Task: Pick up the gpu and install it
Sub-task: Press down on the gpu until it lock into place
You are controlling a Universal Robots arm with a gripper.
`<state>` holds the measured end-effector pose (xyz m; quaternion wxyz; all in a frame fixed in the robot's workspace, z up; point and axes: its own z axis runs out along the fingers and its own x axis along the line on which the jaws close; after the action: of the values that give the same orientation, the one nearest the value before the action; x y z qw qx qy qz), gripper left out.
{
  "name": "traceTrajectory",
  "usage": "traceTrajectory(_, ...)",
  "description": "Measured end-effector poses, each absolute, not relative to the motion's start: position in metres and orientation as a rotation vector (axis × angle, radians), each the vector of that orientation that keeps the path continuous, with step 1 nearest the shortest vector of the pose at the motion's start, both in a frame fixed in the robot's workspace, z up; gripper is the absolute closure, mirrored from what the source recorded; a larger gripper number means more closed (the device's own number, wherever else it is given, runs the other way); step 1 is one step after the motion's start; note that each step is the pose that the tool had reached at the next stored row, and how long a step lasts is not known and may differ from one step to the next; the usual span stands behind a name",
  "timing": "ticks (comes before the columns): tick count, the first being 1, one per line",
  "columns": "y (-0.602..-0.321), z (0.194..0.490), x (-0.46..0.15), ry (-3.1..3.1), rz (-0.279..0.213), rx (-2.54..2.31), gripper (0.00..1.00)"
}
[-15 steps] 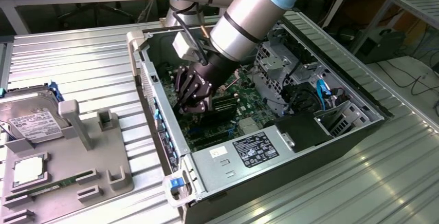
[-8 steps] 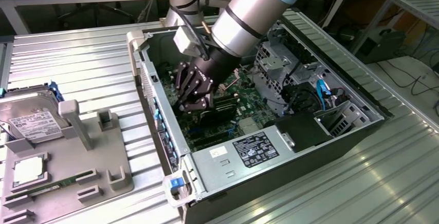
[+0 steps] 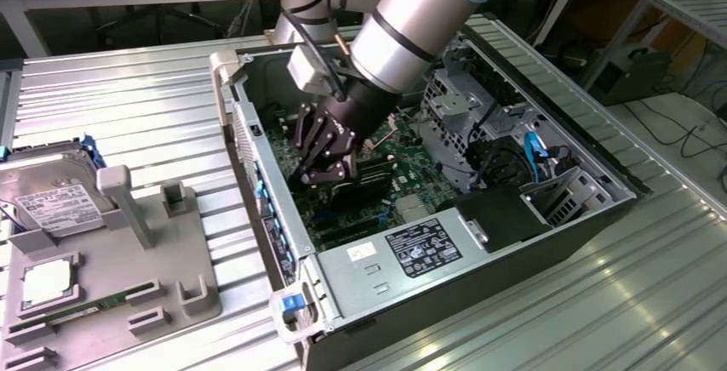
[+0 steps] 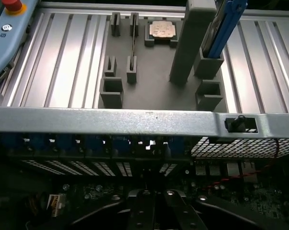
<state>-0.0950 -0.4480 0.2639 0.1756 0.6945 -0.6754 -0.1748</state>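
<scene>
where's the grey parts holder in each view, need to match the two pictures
Exterior view: the grey parts holder lies at the exterior view's left on the ribbed metal table, beside the open computer case, with the hard drive standing in it.
Wrist view: the holder sits beyond the case's metal edge.
Shared landmark: the processor chip lying in the holder.

Exterior high over open case [image 3: 455, 218]; wrist inside (shared tray [image 4: 154, 91])

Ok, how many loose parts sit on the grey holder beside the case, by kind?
Hard drive: 1
CPU: 1
Memory stick: 1
Total: 3
</scene>
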Motion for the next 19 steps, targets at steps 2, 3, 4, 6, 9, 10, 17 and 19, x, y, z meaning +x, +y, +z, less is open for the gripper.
traceTrajectory(2,-0.448,0.264,-0.095,-1.928,-0.470,1.985,0.89)
traceTrajectory(3,-0.448,0.264,-0.095,-1.934,-0.459,1.993,0.89)
traceTrajectory(4,-0.448,0.264,-0.095,-1.942,-0.445,2.003,0.89)
traceTrajectory(6,-0.448,0.264,-0.095,-1.956,-0.421,2.019,0.89)
traceTrajectory(9,-0.447,0.264,-0.095,-1.976,-0.387,2.042,0.89)
traceTrajectory(10,-0.447,0.264,-0.095,-1.980,-0.379,2.047,0.89)
traceTrajectory(17,-0.445,0.277,-0.095,-1.986,-0.364,2.051,0.89)
traceTrajectory(19,-0.445,0.278,-0.095,-1.990,-0.356,2.056,0.89)
